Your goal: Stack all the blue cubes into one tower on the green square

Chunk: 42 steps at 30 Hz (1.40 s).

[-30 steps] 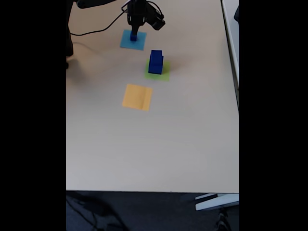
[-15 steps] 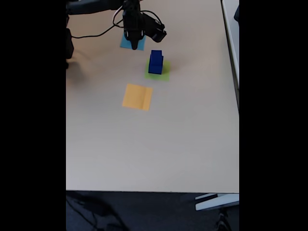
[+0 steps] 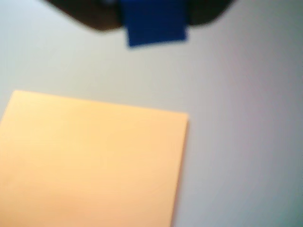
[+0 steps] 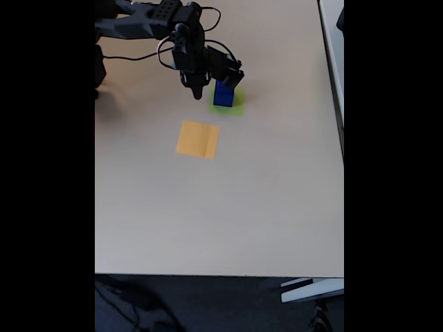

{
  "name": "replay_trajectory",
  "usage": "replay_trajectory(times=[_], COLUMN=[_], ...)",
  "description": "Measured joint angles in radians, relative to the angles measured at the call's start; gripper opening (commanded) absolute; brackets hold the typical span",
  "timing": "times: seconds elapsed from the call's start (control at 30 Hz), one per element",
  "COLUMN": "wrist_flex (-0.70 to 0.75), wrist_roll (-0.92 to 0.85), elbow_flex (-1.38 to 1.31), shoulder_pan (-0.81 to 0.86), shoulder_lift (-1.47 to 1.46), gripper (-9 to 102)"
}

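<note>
Gripper (image 4: 197,91) clamped on a small blue cube (image 3: 154,22), carried just left of the tower (image 4: 223,94) on the green square (image 4: 236,106), above table (image 4: 221,207) near the orange-yellow square (image 3: 90,165). Risk: arm's side could clip the tower; off-centre release would let the cube slide off.

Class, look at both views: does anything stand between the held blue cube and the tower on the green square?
Nothing visible does. The gripper holds the small blue cube just left of the tower on the green square.

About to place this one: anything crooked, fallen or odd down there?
Nothing stands out. The tower stands upright on the green square, the orange square lies flat, and the pincer carries a small blue cube.
</note>
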Motion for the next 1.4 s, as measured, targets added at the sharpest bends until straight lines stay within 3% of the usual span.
replay_trajectory(times=[1.4], wrist_flex=[-0.077], wrist_roll=[-0.095], elbow_flex=[-0.262], shoulder_pan=[0.120], shoulder_lift=[-0.456], gripper=[2])
